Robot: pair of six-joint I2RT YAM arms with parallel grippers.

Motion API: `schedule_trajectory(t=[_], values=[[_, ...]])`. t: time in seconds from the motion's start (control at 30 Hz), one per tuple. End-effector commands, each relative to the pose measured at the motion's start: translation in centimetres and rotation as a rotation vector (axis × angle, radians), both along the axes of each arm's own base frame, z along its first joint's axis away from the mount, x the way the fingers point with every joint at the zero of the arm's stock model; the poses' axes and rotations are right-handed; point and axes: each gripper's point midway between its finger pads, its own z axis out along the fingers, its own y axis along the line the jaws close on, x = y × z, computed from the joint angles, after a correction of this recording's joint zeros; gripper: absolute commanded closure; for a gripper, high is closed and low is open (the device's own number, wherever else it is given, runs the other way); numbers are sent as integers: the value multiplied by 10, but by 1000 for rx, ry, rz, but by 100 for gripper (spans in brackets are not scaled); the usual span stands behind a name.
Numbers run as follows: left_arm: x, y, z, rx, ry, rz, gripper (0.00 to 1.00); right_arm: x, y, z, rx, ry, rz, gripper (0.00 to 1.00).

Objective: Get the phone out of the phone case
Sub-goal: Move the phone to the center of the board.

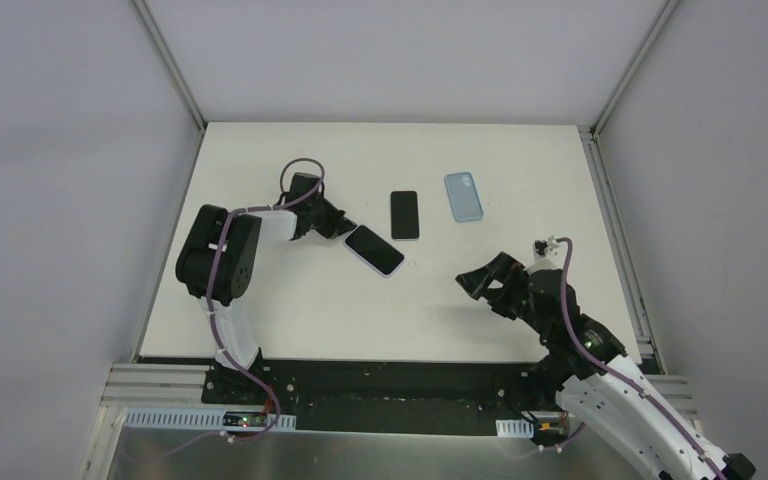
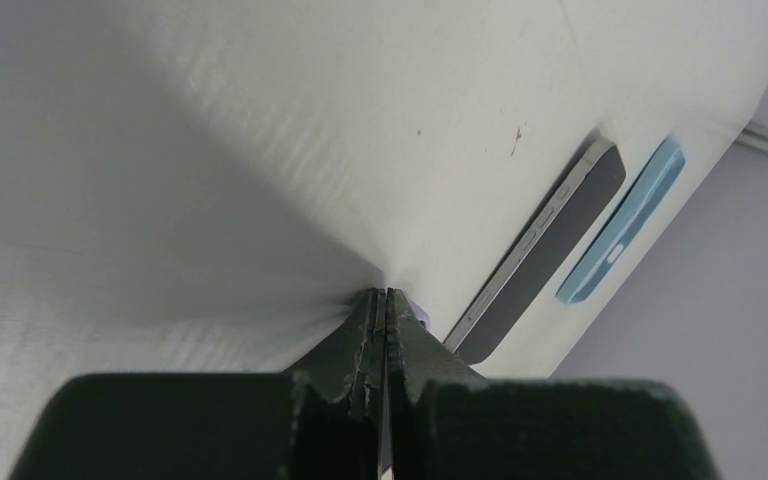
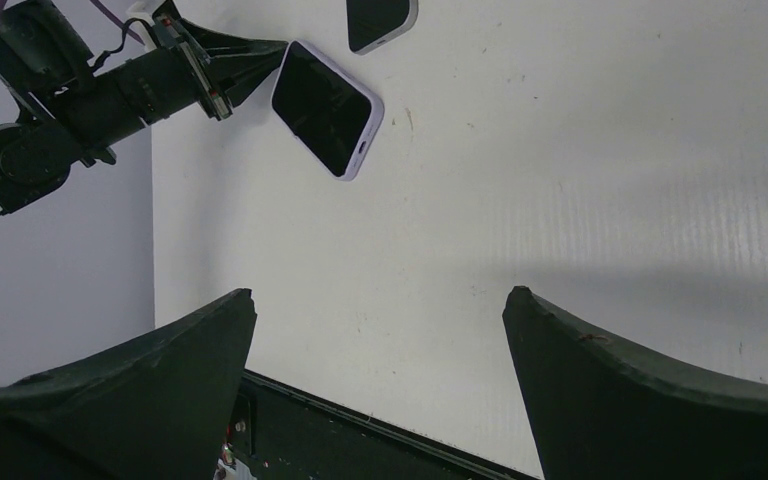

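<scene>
Lying tilted mid-table, screen up: phone (image 3: 322, 108), still seated in lilac phone case (image 3: 373, 118). Left gripper (image 2: 387, 297): jaws pressed together at its corner; whether they pinch the case lip, cannot tell. Right gripper (image 3: 380, 295): wide open, empty, well apart. Risk: nothing pins the phone, so pulling probably drags both together, or the lip slips free

The lilac-cased rectangular phone (image 1: 374, 250) lies left of and before the bare black rectangular phone (image 1: 404, 214); the light-blue plastic case (image 1: 464, 196) lies rightmost.

Black phone (image 1: 404, 214), light blue case (image 1: 464, 196) beside it, white table (image 1: 290, 320)
</scene>
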Motion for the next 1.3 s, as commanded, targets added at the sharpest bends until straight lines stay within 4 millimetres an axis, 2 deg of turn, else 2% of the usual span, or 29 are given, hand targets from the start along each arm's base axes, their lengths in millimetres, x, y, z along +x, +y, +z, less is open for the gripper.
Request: schedule_trajectory(t=[0.0, 0.2, 0.47, 0.63, 0.77, 0.97, 1.07, 1.17, 1.2, 1.27], values=[[-27, 1, -17, 68, 51, -41, 100, 9, 9, 4, 24, 2, 3, 1], [-38, -7, -12, 77, 28, -77, 100, 27, 29, 4, 52, 27, 14, 3], [-63, -48, -11, 81, 1, -204, 100, 49, 54, -13, 31, 102, 17, 6], [-78, -67, -15, 84, -4, -266, 100, 64, 51, -38, -39, 141, -44, 8], [-97, -80, -17, 93, -11, -320, 100, 65, 60, -53, -57, 176, -23, 11], [-114, -95, -17, 104, -37, -375, 100, 62, 56, -65, -112, 178, -10, 11], [-117, -98, -13, 111, -58, -385, 100, 64, 50, -69, -141, 182, -35, 11], [-115, -92, -5, 129, -94, -372, 100, 69, 45, -77, -175, 184, -66, 11], [-115, -90, 0, 135, -111, -367, 98, 72, 43, -79, -185, 184, -80, 11], [-115, -83, 7, 150, -140, -349, 85, 78, 42, -79, -195, 177, -105, 11]])
